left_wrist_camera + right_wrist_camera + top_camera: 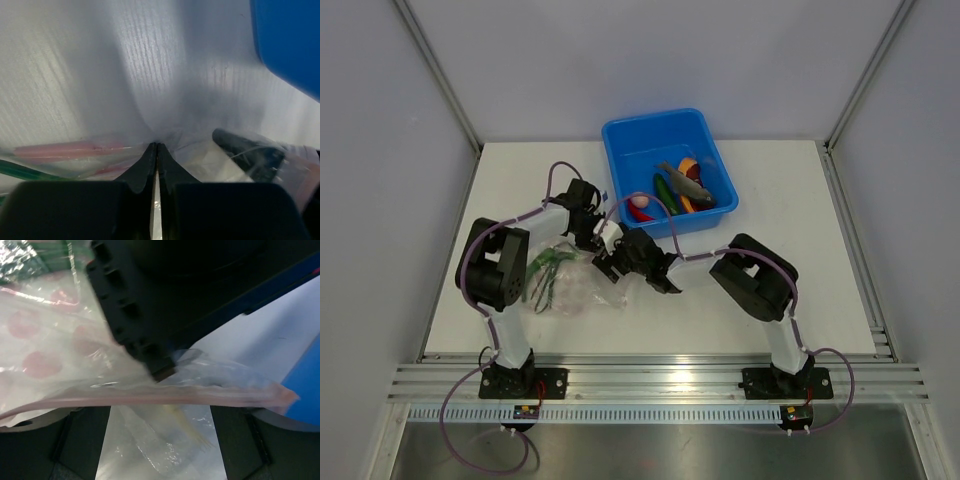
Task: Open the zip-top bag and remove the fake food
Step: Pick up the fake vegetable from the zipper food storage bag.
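Clear crinkled plastic, the zip-top bag (pixel 570 290) lies on the white table (pixel 790 190) left of centre, near the blue tub (pixel 617 140), with both grippers meeting at its mouth. The left gripper (pixel 156 150) is clamped on the bag's upper edge, its two black fingertips pressed together through the film beside the pinkish zip strip (pixel 65 149). The right gripper (pixel 160 432) faces it from the other side, jaws standing wide apart and gripping nothing, and the strip stretches crosswise over the gap between them. The strip's long axis therefore runs side to side across both wrist views, while the bag's body trails toward the left arm's base. Most of the fake food (pixel 682 187) sits in the tub, but a green onion (pixel 545 272) shows inside the bag. The next move probably needs the right gripper to close on the opposite lip and pull away from the left.
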Motion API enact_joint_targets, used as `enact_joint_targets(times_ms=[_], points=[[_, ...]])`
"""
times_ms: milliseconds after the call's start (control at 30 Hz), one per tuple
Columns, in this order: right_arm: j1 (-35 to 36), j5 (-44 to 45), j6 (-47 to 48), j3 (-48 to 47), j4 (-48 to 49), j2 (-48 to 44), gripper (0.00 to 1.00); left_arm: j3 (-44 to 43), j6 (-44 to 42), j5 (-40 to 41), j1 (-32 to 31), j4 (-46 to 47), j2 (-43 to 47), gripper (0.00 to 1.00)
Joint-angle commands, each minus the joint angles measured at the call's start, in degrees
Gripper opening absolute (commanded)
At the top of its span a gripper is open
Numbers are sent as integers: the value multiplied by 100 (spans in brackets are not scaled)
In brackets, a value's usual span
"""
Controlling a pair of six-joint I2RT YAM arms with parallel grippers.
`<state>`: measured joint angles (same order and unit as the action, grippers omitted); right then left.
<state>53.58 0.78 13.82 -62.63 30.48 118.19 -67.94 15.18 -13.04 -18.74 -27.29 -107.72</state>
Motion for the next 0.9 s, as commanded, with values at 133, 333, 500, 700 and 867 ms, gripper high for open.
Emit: enact_joint_targets(times_ms=[133,333,500,700,867], points=[[-129,-51,-170,-600,-137,274,84,0,-217,82,-138,-418,-293,1],[-137,-472,-248,-926,-718,468,76,18,-235,55,-182,-400,-188,0],[-137,-674,-249,-926,-1025,424,58,35,-200,179,-182,-374,-74,0],[-129,-974,-301,-1208,-1571,416,17,18,-60,547,-174,-409,14,0],[-50,-930,-337,-883,-1440,4,4,105,187,1004,-60,-330,199,0]])
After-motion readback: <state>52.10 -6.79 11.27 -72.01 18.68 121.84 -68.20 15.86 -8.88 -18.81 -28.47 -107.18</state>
